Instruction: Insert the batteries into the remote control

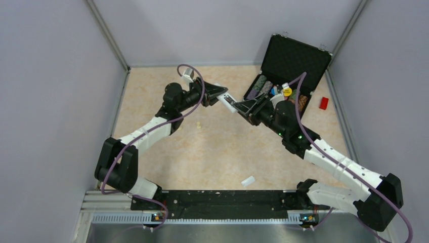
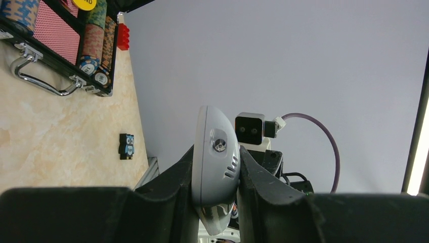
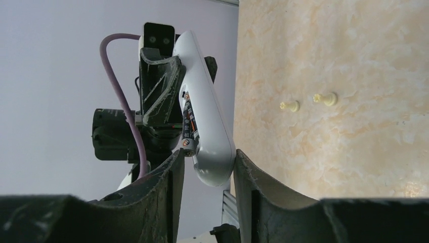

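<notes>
The remote control (image 3: pixel 207 114) is held clear of the table (image 1: pixel 217 152), clenched across its thickness by the left claw (image 2: pixel 216 154). Its free end lies between the fingers of the right claw (image 3: pixel 208 157), though that claw is not yet clamped. The batteries (image 3: pixel 188 129) are seen in the open compartment, just above the right claw's left-hand finger. The remote is judged light, stiff and slippery, best gripped by its long edges. The batteries are judged liable to spring out unless pressed endwise.

The beige table (image 1: pixel 212 152) carries an open black case (image 1: pixel 296 55), a red block (image 1: pixel 324 103), cream pegs (image 3: pixel 290 106) and a white cover (image 1: pixel 248 180).
</notes>
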`<state>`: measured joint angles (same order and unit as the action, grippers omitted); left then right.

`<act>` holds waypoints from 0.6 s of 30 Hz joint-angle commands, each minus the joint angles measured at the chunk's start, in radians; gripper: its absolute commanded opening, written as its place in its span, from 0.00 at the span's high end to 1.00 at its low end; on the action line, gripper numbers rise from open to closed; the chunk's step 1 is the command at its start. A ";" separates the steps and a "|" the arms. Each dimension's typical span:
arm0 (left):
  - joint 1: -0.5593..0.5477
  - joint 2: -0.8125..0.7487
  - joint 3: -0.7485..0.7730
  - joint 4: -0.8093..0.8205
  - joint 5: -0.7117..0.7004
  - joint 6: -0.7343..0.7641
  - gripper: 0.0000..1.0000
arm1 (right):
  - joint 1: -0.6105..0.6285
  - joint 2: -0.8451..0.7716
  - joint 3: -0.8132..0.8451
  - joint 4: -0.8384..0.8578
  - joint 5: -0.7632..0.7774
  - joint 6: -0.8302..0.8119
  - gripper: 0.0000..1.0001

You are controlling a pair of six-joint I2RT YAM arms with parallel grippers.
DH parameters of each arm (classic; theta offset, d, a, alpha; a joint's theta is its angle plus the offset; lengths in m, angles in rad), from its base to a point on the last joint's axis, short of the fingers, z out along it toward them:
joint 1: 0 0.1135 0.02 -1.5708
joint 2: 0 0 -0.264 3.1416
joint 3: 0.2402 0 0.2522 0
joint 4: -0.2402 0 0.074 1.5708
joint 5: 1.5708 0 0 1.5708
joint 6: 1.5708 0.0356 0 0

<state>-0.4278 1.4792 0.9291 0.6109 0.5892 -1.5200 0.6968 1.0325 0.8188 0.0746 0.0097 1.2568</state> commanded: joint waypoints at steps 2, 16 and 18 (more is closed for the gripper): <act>0.002 -0.054 0.000 0.048 0.018 0.023 1.00 | -0.013 0.024 0.006 0.050 -0.004 0.020 0.65; 0.001 -0.056 0.011 0.094 0.075 0.092 1.00 | -0.022 0.081 0.009 0.065 -0.075 0.069 0.69; 0.000 -0.064 0.011 0.092 0.097 0.142 1.00 | -0.027 0.087 0.004 0.078 -0.093 0.092 0.69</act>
<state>-0.4076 1.4746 0.9272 0.6132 0.5907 -1.4548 0.6807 1.0939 0.8188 0.1062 -0.0319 1.3140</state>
